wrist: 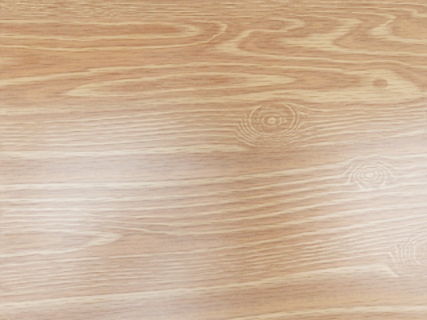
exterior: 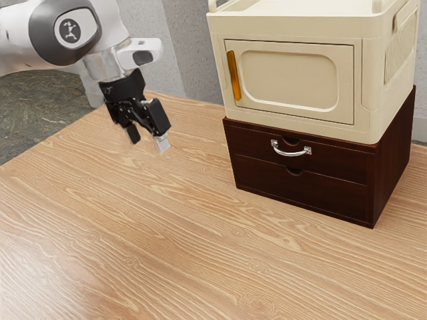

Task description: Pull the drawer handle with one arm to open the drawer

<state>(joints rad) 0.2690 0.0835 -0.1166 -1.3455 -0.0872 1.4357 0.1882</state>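
Drawer handle [exterior: 291, 153]: toward the exterior view's right, well apart from the gripper [exterior: 148, 141]. At the end of the white-and-grey arm [exterior: 57, 30], held open above the counter [exterior: 173, 227], with a clear gap between two fingers angled downward. Below, in the wrist view, pale wood grain with round knots [wrist: 271, 121]. Farther out, on a dark brown chest [exterior: 393, 157], set at the upper drawer [exterior: 337, 164] as a curved, silvery pull. Shut level with the chest's front, just above the lower drawer [exterior: 300, 191], likewise shut. On top of the chest, a cream cabinet [exterior: 280, 29] with its door [exterior: 290, 80] closed and an upright orange handle [exterior: 233, 75]. Behind, a grey wall [exterior: 190, 40].
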